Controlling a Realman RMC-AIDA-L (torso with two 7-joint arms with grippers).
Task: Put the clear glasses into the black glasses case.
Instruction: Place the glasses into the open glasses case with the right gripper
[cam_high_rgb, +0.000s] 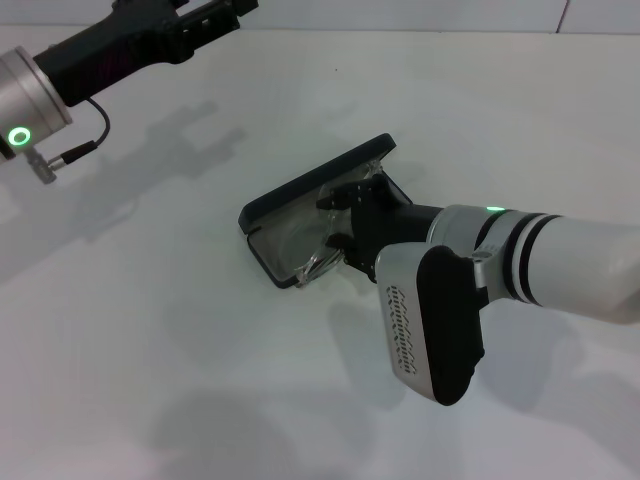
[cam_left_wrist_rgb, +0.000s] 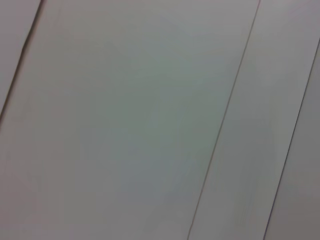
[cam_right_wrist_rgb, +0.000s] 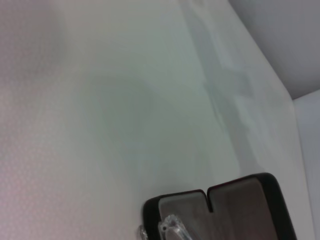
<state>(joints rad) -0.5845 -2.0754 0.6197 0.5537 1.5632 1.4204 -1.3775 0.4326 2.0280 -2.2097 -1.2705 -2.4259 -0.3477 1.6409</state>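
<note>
The black glasses case (cam_high_rgb: 300, 205) lies open on the white bench (cam_high_rgb: 150, 330), lid raised. The right end effector (cam_high_rgb: 340, 222) reaches into it, fingers part open at the clear glasses (cam_high_rgb: 318, 262) resting at the tray's near edge. The left end effector (cam_high_rgb: 215, 18) hangs well apart at the bench's far side; its gripper is open.

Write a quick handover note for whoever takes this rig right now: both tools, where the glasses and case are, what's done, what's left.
Right tool: low over the open black glasses case at mid-table, at the clear glasses; gripper part open.
Left tool: raised at the far left, away from the work.
Clear glasses: lying in the case's tray, one end at its near rim.
Done: case open, glasses brought into it.
Left: confirm they sit fully inside, withdraw the right arm.
</note>
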